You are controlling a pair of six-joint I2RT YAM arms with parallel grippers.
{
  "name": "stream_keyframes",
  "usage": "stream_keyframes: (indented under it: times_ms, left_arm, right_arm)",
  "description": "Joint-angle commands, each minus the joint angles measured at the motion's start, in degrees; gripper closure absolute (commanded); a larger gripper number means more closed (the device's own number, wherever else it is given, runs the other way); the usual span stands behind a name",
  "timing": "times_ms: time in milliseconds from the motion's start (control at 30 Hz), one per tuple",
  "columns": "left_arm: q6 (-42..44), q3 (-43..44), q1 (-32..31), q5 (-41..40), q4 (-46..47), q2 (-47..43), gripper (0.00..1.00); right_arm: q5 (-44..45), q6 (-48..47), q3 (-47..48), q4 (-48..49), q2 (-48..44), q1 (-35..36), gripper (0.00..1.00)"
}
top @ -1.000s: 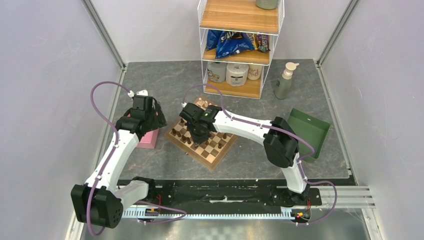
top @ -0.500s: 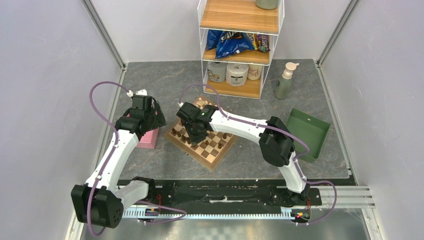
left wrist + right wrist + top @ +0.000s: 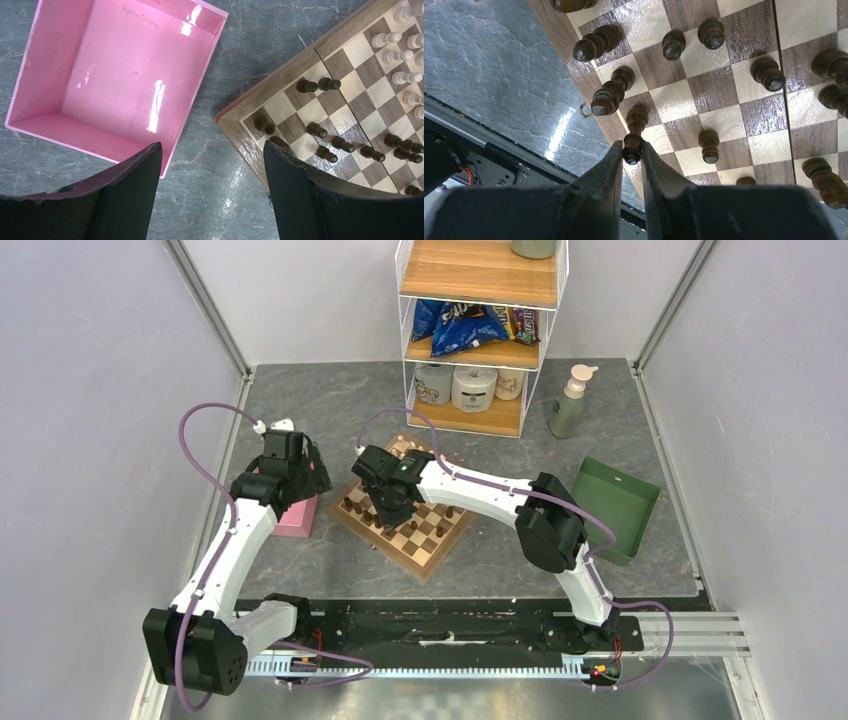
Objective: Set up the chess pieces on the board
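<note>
The board (image 3: 432,545) lies mid-table, turned diamond-wise. Several dark brown pieces (image 3: 768,73) stand on its near-left squares, and several pale cream pieces (image 3: 387,39) stand at its far corner. My right gripper (image 3: 631,150) is shut on the head of a dark brown piece (image 3: 636,125), whose base sits at the board's left edge. In the top view it hovers over the board's left part (image 3: 388,508). My left gripper (image 3: 212,170) is open and empty, above bare table between the pink box (image 3: 115,75) and the board's corner (image 3: 235,120).
A wire shelf (image 3: 480,335) with snack bags and rolls stands behind the board. A soap bottle (image 3: 568,400) and a green tray (image 3: 615,502) are to the right. The black rail (image 3: 450,625) runs along the near edge.
My right gripper has shifted slightly left over the board's left part. The left arm has barely moved.
</note>
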Motion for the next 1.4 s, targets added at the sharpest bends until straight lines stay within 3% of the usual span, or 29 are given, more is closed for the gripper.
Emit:
stream_keyframes:
  times_ms: [0, 300, 533, 767, 1167, 1367]
  left_arm:
    - [0.88, -0.09, 0.48, 0.12, 1.58, 0.1, 0.19]
    - [0.85, -0.06, 0.67, 0.59, 1.59, 0.34, 0.19]
    - [0.75, -0.09, 0.76, 0.27, 1.54, 0.15, 0.19]
    - [0.57, -0.24, 0.84, -0.09, 1.53, -0.17, 0.19]
    - [0.48, -0.34, 0.92, -0.43, 1.53, -0.19, 0.19]
    - [0.53, -0.23, 0.93, -0.52, 1.53, -0.02, 0.19]
  right_arm:
    - [-0.84, -0.83, 3.19, 0.01, 0.76, 0.37, 0.73]
    - [-0.6, -1.01, 3.82, -0.14, 0.12, 0.36, 0.64]
    - [2.92, -1.76, 2.93, -0.05, -5.99, 0.22, 0.6]
    - [8.0, -1.23, -3.52, 2.3, -15.64, -1.74, 0.44]
    - [4.64, 4.41, -14.98, 4.74, -19.23, -11.71, 0.41]
    - [4.28, 2.58, -13.55, 5.55, -16.6, -12.7, 0.41]
